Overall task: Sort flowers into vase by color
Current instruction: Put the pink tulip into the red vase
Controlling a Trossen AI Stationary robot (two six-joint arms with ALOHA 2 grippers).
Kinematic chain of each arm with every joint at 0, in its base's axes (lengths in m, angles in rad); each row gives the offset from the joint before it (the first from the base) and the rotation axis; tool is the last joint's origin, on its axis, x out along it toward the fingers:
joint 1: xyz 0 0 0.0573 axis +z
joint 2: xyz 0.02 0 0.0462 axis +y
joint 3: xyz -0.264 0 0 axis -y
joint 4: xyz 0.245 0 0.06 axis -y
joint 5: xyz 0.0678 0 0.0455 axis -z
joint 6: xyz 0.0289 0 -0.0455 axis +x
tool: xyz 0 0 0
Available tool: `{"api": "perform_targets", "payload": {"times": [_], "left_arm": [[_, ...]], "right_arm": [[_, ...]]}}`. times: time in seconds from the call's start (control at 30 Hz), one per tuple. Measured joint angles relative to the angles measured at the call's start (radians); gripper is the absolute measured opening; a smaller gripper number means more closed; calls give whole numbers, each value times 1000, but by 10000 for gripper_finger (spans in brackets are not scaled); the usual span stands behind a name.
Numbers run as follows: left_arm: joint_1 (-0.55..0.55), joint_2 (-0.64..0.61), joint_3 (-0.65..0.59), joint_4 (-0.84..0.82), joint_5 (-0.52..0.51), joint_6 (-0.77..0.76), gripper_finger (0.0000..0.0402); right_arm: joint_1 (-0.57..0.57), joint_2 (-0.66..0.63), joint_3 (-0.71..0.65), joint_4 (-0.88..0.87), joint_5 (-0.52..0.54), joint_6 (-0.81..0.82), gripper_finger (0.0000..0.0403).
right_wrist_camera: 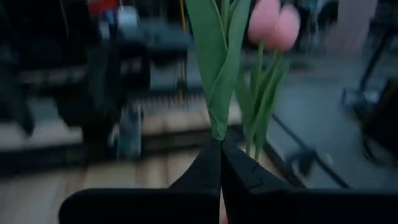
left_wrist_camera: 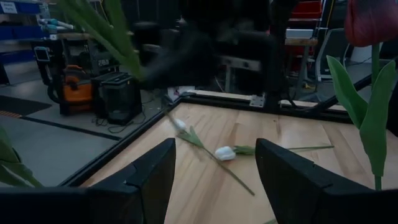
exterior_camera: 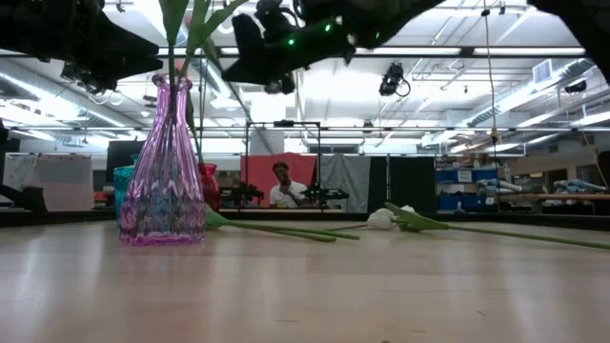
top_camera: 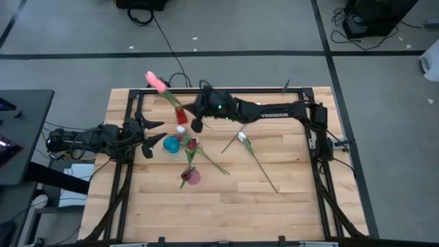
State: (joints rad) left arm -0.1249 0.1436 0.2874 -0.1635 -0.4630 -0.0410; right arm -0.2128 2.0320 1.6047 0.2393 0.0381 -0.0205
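Note:
My right gripper [top_camera: 197,125] is raised over the table's far left, beside the red vase [top_camera: 181,115]. It is shut on a green flower stem [right_wrist_camera: 217,127] whose head is out of view. Pink tulips [top_camera: 156,81] stand in the red vase and also show in the right wrist view [right_wrist_camera: 273,25]. A teal vase [top_camera: 171,144] and a pink vase [exterior_camera: 162,171] with stems in it stand nearer. A dark red tulip [top_camera: 192,144] and white tulips [top_camera: 241,137] lie on the table. My left gripper [top_camera: 154,134] is open and empty left of the teal vase. My right gripper pinches the flower's stem [right_wrist_camera: 217,135] between its two fingertips, just below where the long leaves [right_wrist_camera: 217,56] spread. The fingers lie across the stem, which stands upright above them. The part below the fingers is hidden by the gripper.
The black frame rail [top_camera: 260,90] runs along the table's far side. White tulips also show in the left wrist view [left_wrist_camera: 224,152], lying on the wood right of centre. A dark red tulip [left_wrist_camera: 373,18] with leaves stands near my left gripper. A person [exterior_camera: 283,186] sits beyond the table.

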Motion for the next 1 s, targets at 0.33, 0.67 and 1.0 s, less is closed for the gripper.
{"api": "perform_targets", "payload": {"times": [0.33, 0.67, 1.0], "left_arm": [[0, 0, 0, -47, 11, -65, 227], [0, 0, 0, -37, 10, -63, 227], [0, 0, 0, -44, 11, -49, 227]], "right_arm": [[-78, 161, -3, 577, -92, 53, 8], [-86, 263, 124, 716, -92, 33, 9], [-85, 388, 287, 657, -92, -8, 9]]}}
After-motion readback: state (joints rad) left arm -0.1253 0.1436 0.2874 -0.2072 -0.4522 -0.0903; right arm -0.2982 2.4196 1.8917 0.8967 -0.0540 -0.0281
